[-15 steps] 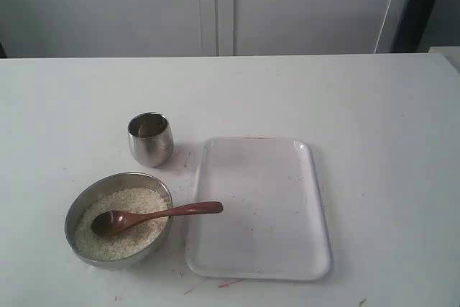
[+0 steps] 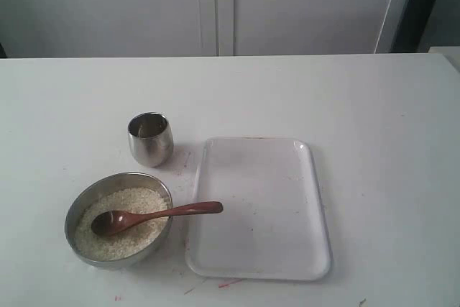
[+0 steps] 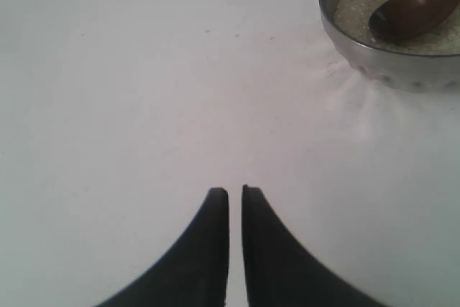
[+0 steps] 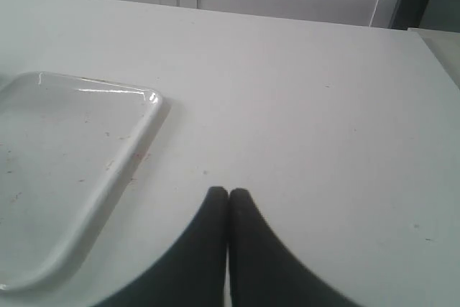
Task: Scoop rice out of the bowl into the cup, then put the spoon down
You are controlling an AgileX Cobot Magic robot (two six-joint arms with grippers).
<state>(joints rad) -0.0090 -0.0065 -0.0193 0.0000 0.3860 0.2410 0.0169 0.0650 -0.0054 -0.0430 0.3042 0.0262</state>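
Note:
The wide steel bowl (image 2: 79,210) sits at the front left of the white table, filled with off-white rice (image 2: 126,239). The brown wooden spoon (image 2: 154,215) lies in it, oval end on the rice, handle over the rim toward the tray. The small steel cup (image 2: 150,139) stands just behind the bowl. Neither arm shows in the exterior view. In the left wrist view my left gripper (image 3: 234,192) is slightly open and empty over bare table, with the bowl (image 3: 388,62), rice (image 3: 359,1) and spoon (image 3: 413,12) off ahead. My right gripper (image 4: 228,192) is shut, holding nothing.
A white rectangular tray (image 2: 316,242) lies right of the bowl, with a few specks on it; its corner (image 4: 147,116) appears in the right wrist view. A pale wall with cabinet doors stands behind the table's far edge.

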